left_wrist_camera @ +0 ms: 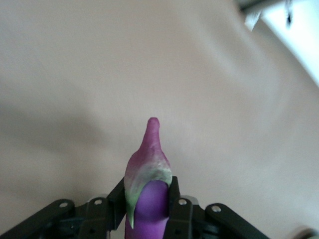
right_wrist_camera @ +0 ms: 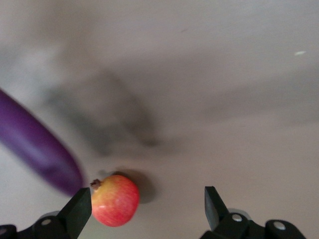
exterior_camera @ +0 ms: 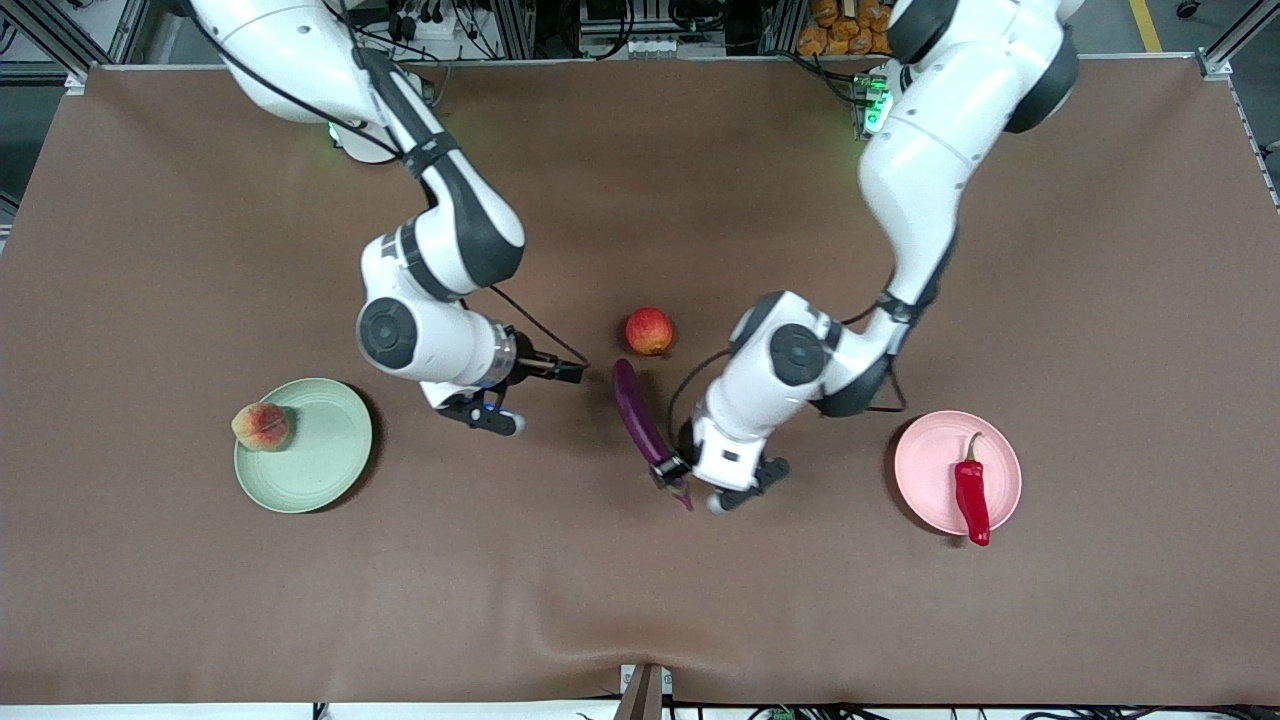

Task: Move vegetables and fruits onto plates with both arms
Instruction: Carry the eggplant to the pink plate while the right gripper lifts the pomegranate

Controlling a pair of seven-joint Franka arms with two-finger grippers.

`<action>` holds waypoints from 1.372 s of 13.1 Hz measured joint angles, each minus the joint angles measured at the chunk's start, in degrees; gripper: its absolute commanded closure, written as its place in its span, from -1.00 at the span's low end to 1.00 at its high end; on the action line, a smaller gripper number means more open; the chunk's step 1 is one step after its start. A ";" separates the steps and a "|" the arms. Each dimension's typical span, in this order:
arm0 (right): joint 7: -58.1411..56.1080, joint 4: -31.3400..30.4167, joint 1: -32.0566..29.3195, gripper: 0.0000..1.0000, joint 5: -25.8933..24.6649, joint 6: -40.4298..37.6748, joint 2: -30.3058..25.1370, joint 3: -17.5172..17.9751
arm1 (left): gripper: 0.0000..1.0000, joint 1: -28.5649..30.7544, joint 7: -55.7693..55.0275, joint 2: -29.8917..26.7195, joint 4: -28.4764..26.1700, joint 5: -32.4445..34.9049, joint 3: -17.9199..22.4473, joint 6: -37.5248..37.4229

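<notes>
Our left end effector (exterior_camera: 672, 470) pinches the eggplant (exterior_camera: 638, 412) at its stem end, over the middle of the counter (exterior_camera: 640, 600). Our right end effector (exterior_camera: 572, 372) hangs spread near the red fruit (exterior_camera: 649, 331). The peach-like fruit (exterior_camera: 261, 426) sits on the green plate (exterior_camera: 320, 465), the chili pepper (exterior_camera: 971, 494) on the pink plate (exterior_camera: 925, 470).

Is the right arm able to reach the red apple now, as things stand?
Probably yes. The right gripper is open with the red apple just ahead and bare table between. The eggplant, held by the left gripper, lies close beside.
</notes>
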 measured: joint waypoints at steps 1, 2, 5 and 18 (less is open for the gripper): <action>0.01 -0.26 2.36 -1.00 -0.07 2.79 0.12 -0.03 | 1.00 2.90 0.85 -1.09 -0.02 -0.04 -1.41 -2.30; 0.03 -0.39 4.87 -1.00 -0.51 5.39 0.40 -0.12 | 1.00 5.28 1.08 -2.06 -0.02 -0.07 -2.19 -3.93; 0.76 -0.99 10.91 -1.00 -8.64 9.23 2.63 -0.29 | 1.00 11.66 8.03 -4.35 -0.03 -0.09 -3.29 -10.51; 8.68 0.19 17.58 0.07 -17.22 17.38 10.34 -3.04 | 1.00 33.05 56.85 -4.58 -7.51 1.95 -2.38 -26.87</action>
